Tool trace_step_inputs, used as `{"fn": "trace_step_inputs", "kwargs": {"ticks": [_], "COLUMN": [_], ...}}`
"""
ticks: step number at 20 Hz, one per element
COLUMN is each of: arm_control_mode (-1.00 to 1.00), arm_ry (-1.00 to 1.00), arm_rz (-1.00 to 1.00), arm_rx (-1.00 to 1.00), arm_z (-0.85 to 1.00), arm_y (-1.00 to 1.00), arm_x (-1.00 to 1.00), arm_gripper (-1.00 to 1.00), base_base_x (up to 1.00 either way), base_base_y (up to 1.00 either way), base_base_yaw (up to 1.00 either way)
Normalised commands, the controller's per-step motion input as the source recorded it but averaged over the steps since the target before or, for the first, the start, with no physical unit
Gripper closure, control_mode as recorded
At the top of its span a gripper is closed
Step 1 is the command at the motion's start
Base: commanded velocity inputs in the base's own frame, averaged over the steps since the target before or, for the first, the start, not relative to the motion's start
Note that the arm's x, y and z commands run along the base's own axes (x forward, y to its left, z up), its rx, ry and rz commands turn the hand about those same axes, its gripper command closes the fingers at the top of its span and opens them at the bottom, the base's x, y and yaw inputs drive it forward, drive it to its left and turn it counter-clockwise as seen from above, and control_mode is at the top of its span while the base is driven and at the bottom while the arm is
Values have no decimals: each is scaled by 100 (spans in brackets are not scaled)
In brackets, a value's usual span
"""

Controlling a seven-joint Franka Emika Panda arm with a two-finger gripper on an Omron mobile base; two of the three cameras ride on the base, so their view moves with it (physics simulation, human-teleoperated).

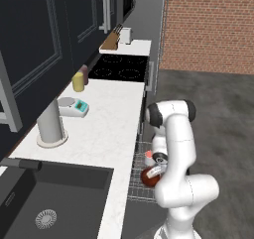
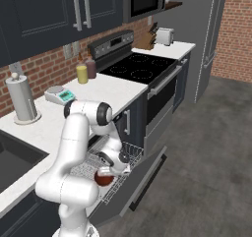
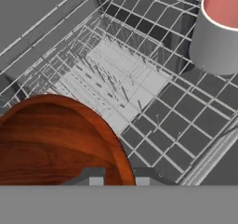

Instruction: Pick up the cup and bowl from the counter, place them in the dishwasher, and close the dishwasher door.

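Hovering low over the pulled-out rack (image 3: 153,102), the tool (image 3: 118,177) has its two fingers pinched on the rim of the bowl (image 3: 51,139), one tip inside the reddish-brown wall and one outside, so the bowl is held, not resting free. From the right base view the bowl (image 2: 103,178) hangs just above the wire grid of the dishwasher (image 2: 118,182), with the dishwasher door (image 2: 140,179) dropped open below it. The cup (image 3: 218,28) is already in, standing upright on the grid beyond the bowl, pink inside showing, and there is a bare stretch of rack between the two. So this looks like the placing step for the second item, with the door to shut after. To do it well, I'd want the bowl brought down level until its base sits on the wires before the fingers part, kept in that open patch and away from the cup so nothing gets nudged over. A rim pinch can let a bowl swing, so a slow, straight descent and a straight lift out seem wise. Further off, the tabletop (image 1: 106,119) carries a grey cylinder (image 1: 51,124), a small scale (image 1: 73,107) and a yellow canister (image 1: 78,82), with the black cooktop (image 1: 119,67) beyond.
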Motion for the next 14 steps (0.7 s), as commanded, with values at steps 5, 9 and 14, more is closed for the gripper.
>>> {"fn": "trace_step_inputs", "kwargs": {"ticks": [5, 9, 14], "arm_control_mode": [-100, -100, -100], "arm_ry": [-6, -3, -1], "arm_rz": [0, 0, 0], "arm_rx": [0, 0, 0], "arm_z": [-44, -45, -48], "arm_y": [0, 0, 0], "arm_x": [17, 20, 16], "arm_gripper": [100, 100, 100], "base_base_x": [0, 0, 0], "base_base_y": [0, 0, 0], "base_base_yaw": [0, 0, 0]}}
